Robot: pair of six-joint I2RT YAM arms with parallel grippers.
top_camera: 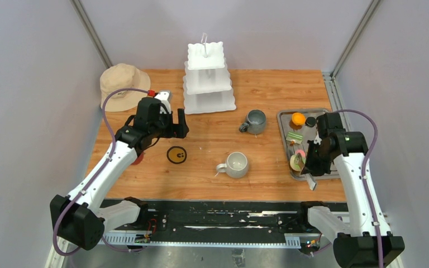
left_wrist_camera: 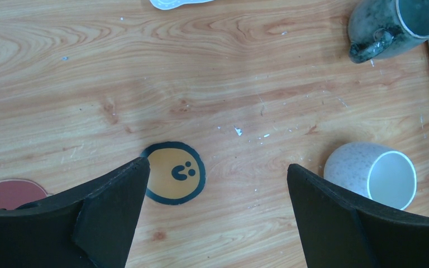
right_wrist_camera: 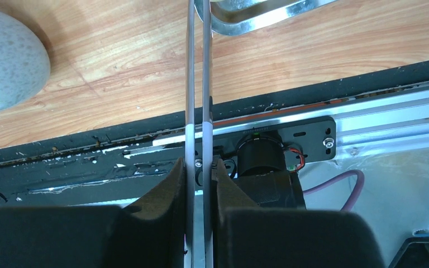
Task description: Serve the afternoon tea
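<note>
The white three-tier stand [top_camera: 208,78] stands at the back centre. A dark grey mug [top_camera: 254,120] and a light grey mug [top_camera: 236,164] sit mid-table; both show in the left wrist view, dark [left_wrist_camera: 394,25] and light [left_wrist_camera: 371,173]. Toy pastries lie in the steel tray [top_camera: 284,120]: an orange piece [top_camera: 298,118], a green piece [top_camera: 295,137], a round green-and-cream piece and a pink piece. My left gripper [top_camera: 179,120] [left_wrist_camera: 218,173] is open and empty above the table. My right gripper [top_camera: 311,170] [right_wrist_camera: 198,167] is shut on metal tongs [right_wrist_camera: 190,84] over the tray's near end.
A beige bucket hat [top_camera: 120,84] lies at the back left. A yellow smiley coaster [top_camera: 176,154] [left_wrist_camera: 174,173] lies under my left gripper, and a red coaster [left_wrist_camera: 11,194] lies to its left. The tongs reach towards the table's near edge.
</note>
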